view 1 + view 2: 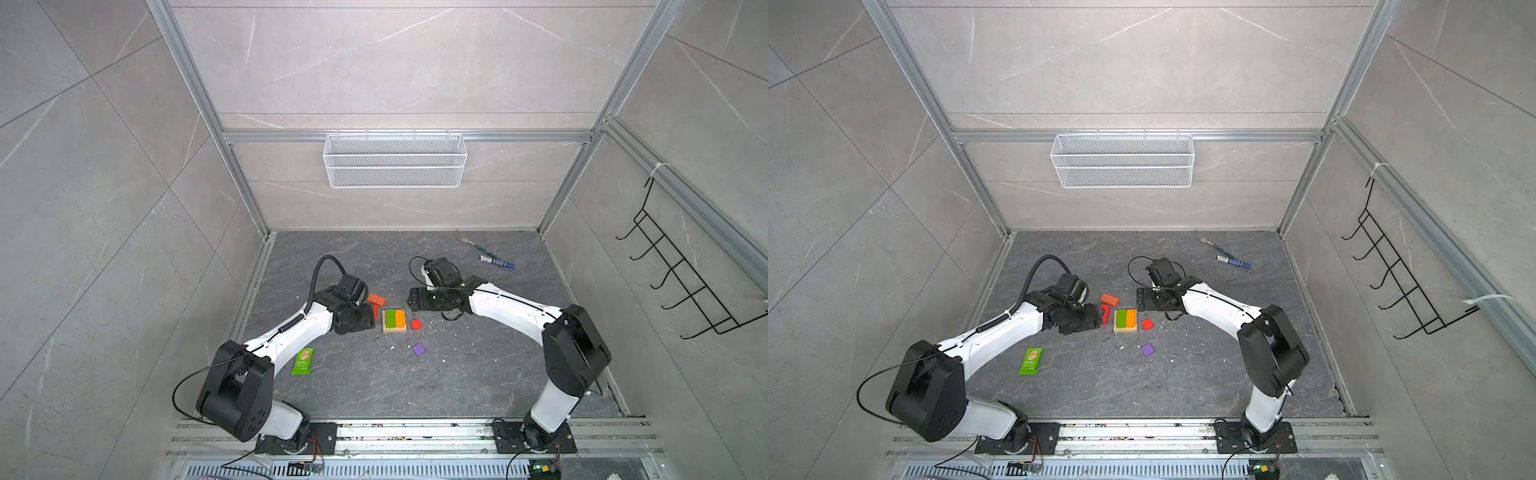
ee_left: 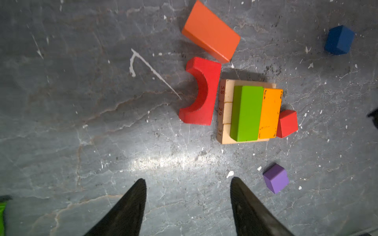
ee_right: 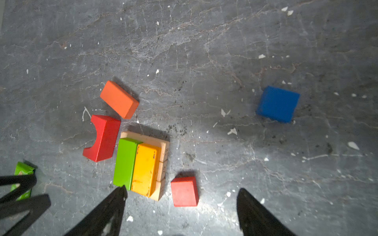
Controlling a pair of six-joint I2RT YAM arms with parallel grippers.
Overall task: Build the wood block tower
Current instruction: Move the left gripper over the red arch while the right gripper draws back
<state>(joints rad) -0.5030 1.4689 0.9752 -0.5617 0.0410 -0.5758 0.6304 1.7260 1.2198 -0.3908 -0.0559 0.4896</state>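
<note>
The left gripper (image 2: 187, 179) is held with its jaws partly apart and empty; only bare table (image 2: 81, 122) is seen between the fingers. The right gripper (image 3: 182, 189) is held with its jaws well apart, likewise empty. Both arms are bent inward from bases at the near edge. The wrists are folded down toward the table, one on each side of the tower (image 1: 394, 321).

The tower is located near the table's centre. It consists of a tan base (image 2: 225, 114) of numbered bars laid side by side, with a green bar (image 2: 246, 113) and an orange bar (image 2: 270, 113) laid flat on top, touching each other. A red arch (image 2: 204, 92) is laid just beside the base on the left arm's side, with a red-orange bar (image 2: 210, 30) near it. A red cube (image 2: 287, 123) is placed just beside the base on the opposite side, and a purple cube (image 2: 276, 178) lies apart.

In both top views the fingers are concealed beneath the wrists, the arch is partly covered by the left wrist, and the blue cube (image 3: 278, 104) is hidden by the right arm.
</note>
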